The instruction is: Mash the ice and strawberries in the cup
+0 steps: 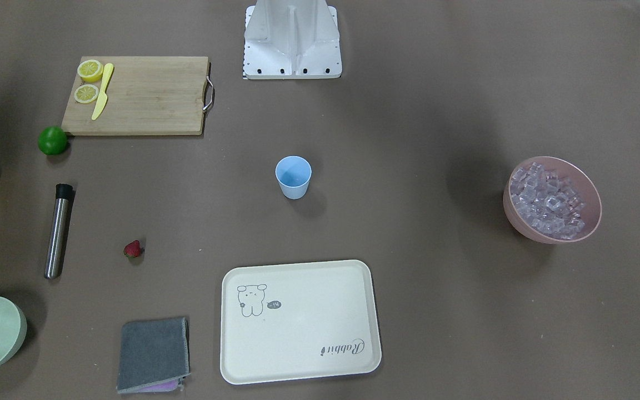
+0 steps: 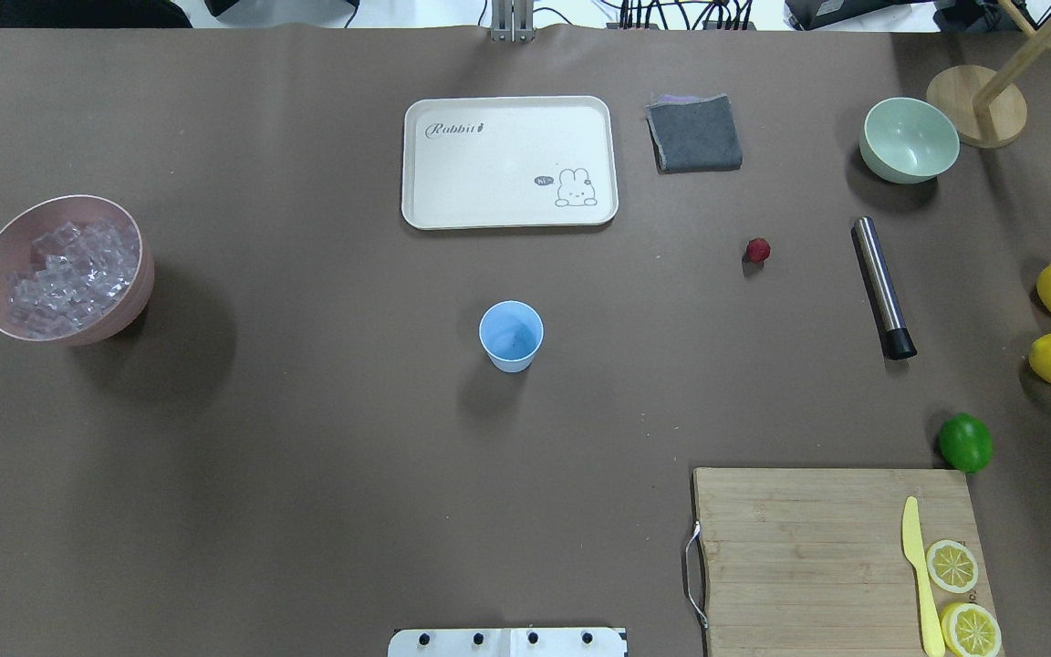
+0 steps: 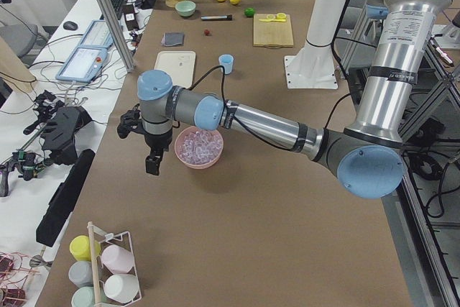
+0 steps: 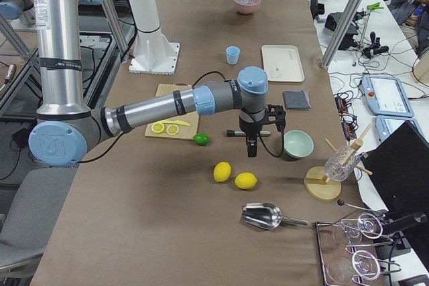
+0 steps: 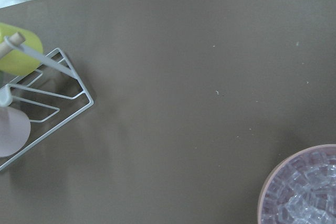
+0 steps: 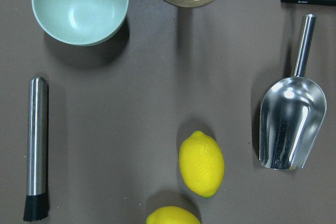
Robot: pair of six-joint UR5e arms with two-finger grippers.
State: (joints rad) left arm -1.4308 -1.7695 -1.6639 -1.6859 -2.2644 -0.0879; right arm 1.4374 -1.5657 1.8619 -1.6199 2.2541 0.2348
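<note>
Light blue tapered plastic cup (image 2: pixel 511 336) stands upright near the middle of the brown table (image 2: pixel 306 456), mouth up, apart from everything else; its inside shows plain blue plastic.

Ice (image 2: pixel 69 274): small clear glassy cubes, heaped in a round pink bowl (image 2: pixel 135 297) towards the table's end on the robot's left, well apart from the cup.

Strawberry (image 2: pixel 758 250): one small dark red berry lying on the bare table on the robot's right side, between the cup and a steel rod with a black tip (image 2: pixel 881 285); near the rod, well apart from the cup.

Left gripper (image 3: pixel 152 163): hangs pointing down above the table just beside the pink bowl, on the side away from the cup; seen only in the left side view, so I cannot tell whether the fingers are spread or pressed together; the left wrist view takes in only the bowl's rim with ice and a white wire rack (image 5: pixel 58 103).

Right gripper (image 4: pixel 252 149): hangs pointing down above the table near the steel rod, a pale green bowl (image 4: pixel 298 144) and two yellow lemons (image 4: pixel 222 171); finger state cannot be told here either.

Other items: a cream rectangular tray (image 2: pixel 489 173) beyond the cup; a folded grey cloth (image 2: pixel 694 133) beside it; a wooden cutting board (image 2: pixel 799 538) bearing lemon slices and a yellow knife; a green lime (image 2: pixel 965 443) at its corner; a metal scoop (image 6: pixel 291 124).
</note>
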